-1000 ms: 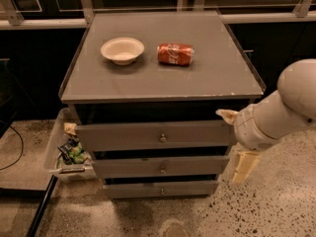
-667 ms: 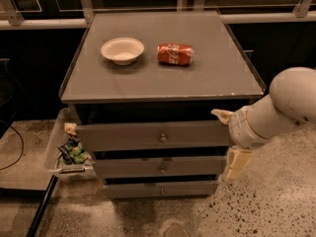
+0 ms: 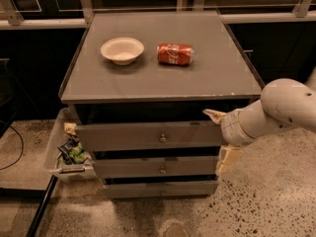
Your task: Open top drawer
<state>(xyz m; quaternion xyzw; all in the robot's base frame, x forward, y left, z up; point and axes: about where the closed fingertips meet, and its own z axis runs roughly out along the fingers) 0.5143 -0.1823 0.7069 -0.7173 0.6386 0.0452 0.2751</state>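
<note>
Camera view shows the gripper's two fingers spread apart, one above the other, grasping nothing. The gripper hangs just below the table's front right corner, at the right end of the top drawer. That drawer sits directly under the front edge of the table and looks closed or nearly so. Its knob is untouched, well left of the fingers. I judge the job barely begun: reaching the knob, closing on it and pulling outward all remain. A bowl and a can lie near the middle of the tabletop.
</note>
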